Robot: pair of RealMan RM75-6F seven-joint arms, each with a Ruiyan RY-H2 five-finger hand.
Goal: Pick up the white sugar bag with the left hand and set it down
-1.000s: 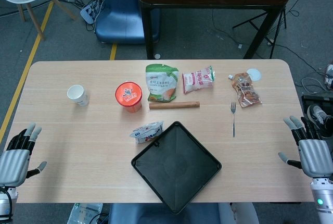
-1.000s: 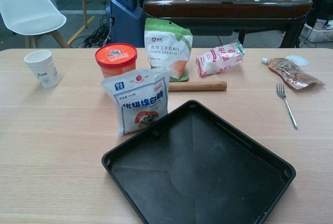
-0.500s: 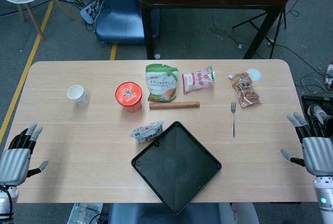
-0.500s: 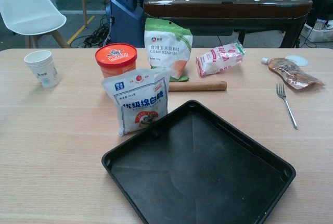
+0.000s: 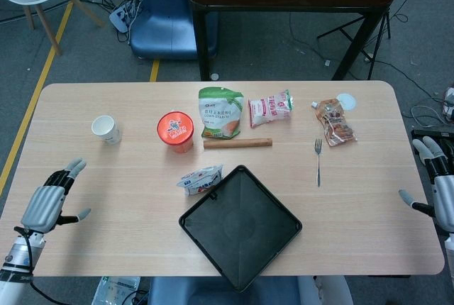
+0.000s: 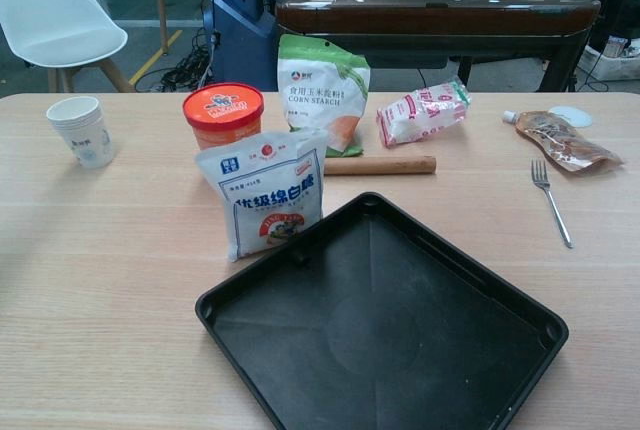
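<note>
- The left hand (image 5: 48, 202) hovers over the table's (image 5: 106, 170) left edge, fingers spread, holding nothing.
- The white sugar bag (image 6: 264, 193) stands upright, touching the black tray's (image 6: 500, 390) upper-left rim, just in front of the orange-lidded cup (image 6: 222, 115).
- The right hand (image 5: 441, 191) hangs empty, fingers apart, past the table's right edge.

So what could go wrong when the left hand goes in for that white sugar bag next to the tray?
1. The white sugar bag stands upright against the black tray; a sideways push from the left hand may topple it into the tray.
2. The orange-lidded tub stands close behind the bag, so spread fingers could knock it.
3. The hand is open at the table's left edge, far from the bag, and the paper cup sits near a wide path.
</note>
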